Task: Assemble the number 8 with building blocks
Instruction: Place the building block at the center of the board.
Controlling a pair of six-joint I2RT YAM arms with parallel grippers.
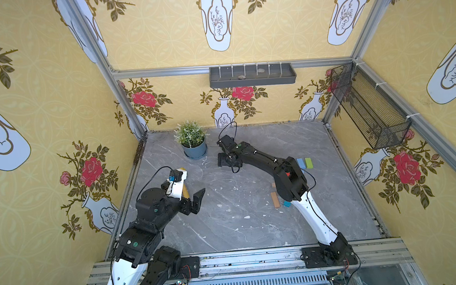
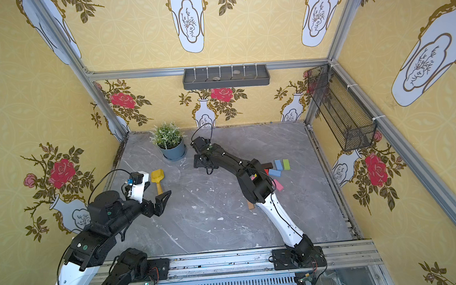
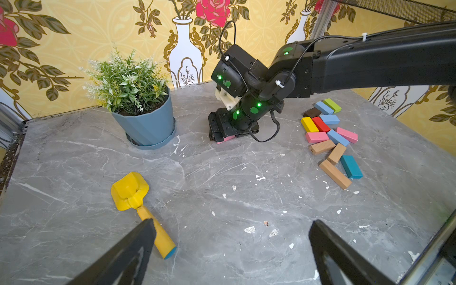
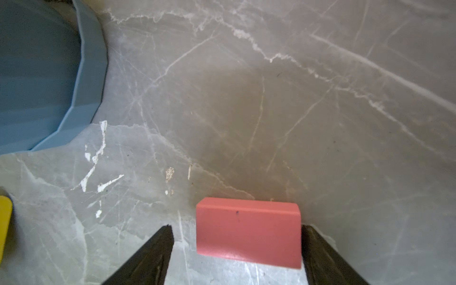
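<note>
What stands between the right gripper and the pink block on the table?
Nothing visible. The pink block lies on the table between the open jaws of the right gripper, and a gap shows at one jaw. The blue pot stands off to the side.

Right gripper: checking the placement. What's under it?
A pink block on the table, between its open jaws. In both top views the right gripper covers it; the left wrist view shows one edge.

Right arm [image 1: 261,156] stretches far forward, right gripper [image 4: 236,228] tipped down with jaws parted; left gripper [image 3: 232,223] hovers, spread wide.
</note>
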